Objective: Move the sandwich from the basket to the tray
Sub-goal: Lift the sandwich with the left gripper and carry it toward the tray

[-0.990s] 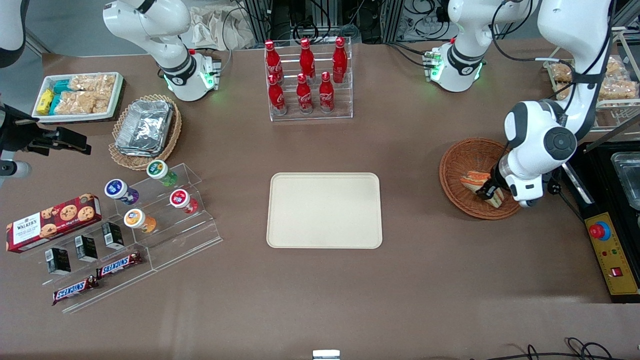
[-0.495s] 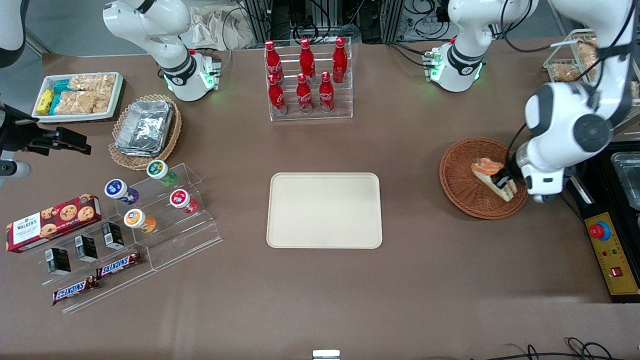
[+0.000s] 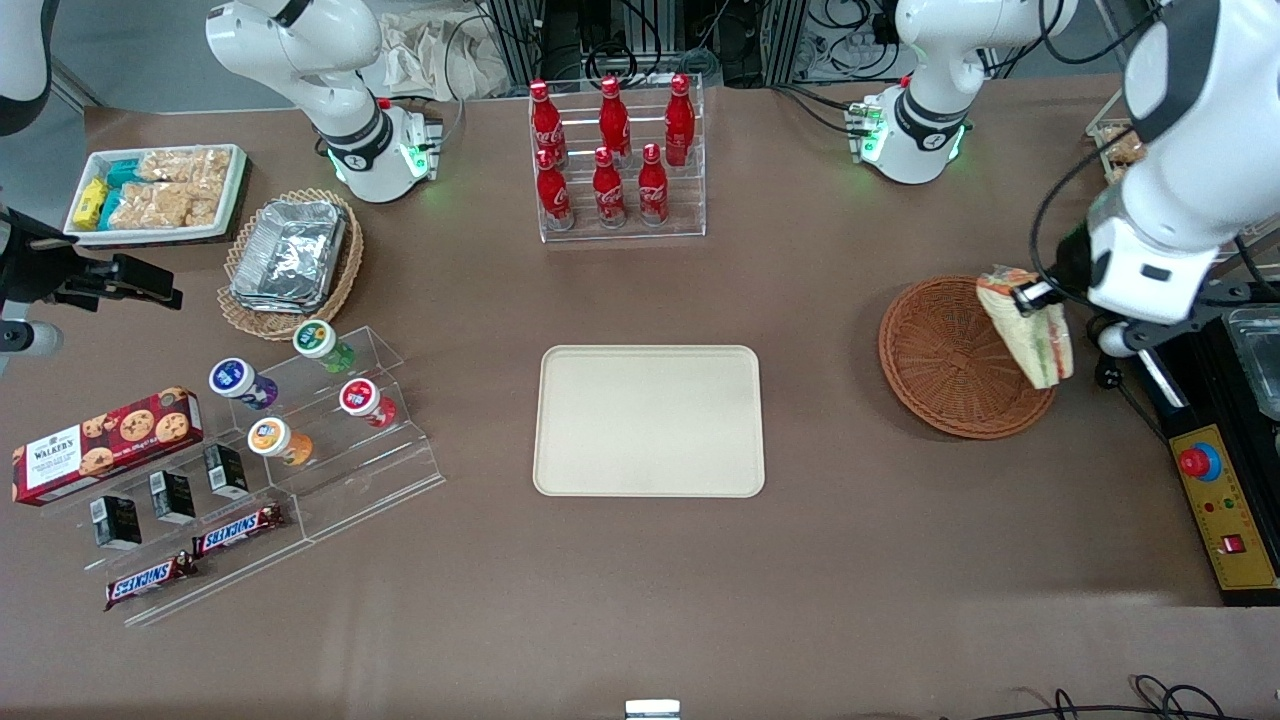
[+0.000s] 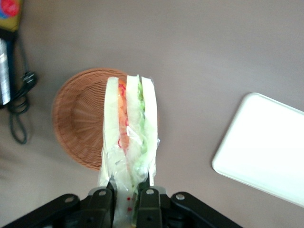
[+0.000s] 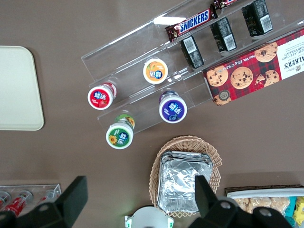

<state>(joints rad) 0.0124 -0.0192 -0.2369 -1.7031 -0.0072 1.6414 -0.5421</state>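
Moved: the sandwich had risen out of the basket since a second before.
Gripper: the left gripper hung above the basket, fingers clamped on the sandwich's wrapped end.
Tray: the tray lay near mid-table, well apart from the basket.

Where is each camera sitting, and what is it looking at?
Front view: high above the table, looking down at both arms; the gripper holds the sandwich above the basket, with the tray mid-table.
Left wrist view: on the working arm, looking down past its gripper, shut on the sandwich, to the basket and tray.
Right wrist view: on the parked arm, looking down at the yogurt cups and foil trays.
All three views show the tray.
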